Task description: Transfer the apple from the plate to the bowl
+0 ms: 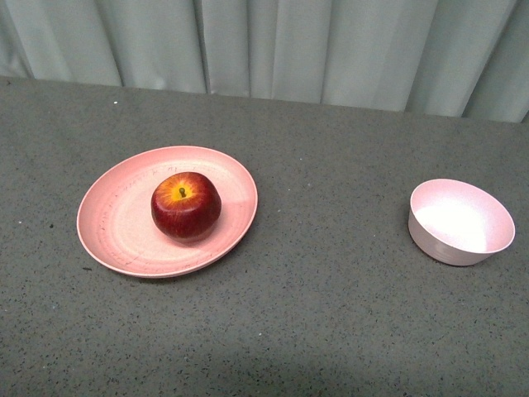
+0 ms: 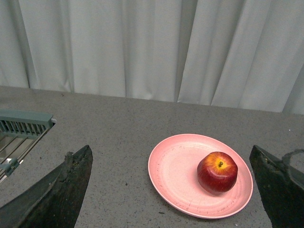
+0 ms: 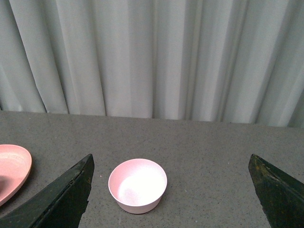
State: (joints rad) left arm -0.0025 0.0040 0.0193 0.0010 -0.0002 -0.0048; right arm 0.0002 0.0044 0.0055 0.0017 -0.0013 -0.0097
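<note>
The dark-red apple (image 1: 186, 205) with a yellow patch round its stem sits upright on the wide pink plate (image 1: 116, 223) at the table's left. The small pale pink bowl (image 1: 460, 222) stands empty at the right. Neither gripper shows in the front view. In the left wrist view the left gripper (image 2: 173, 183) is open and empty, its dark fingers (image 2: 61, 190) wide apart, with the apple (image 2: 217, 172) and plate (image 2: 175, 171) ahead of it. In the right wrist view the right gripper (image 3: 171, 185) is open and empty, with the bowl (image 3: 137, 185) ahead.
The grey speckled table (image 1: 331, 314) ends at a pale curtain (image 1: 331, 41) behind. A grey-green rack (image 2: 23, 123) stands at the table's edge in the left wrist view. The plate's rim (image 3: 14, 166) shows in the right wrist view.
</note>
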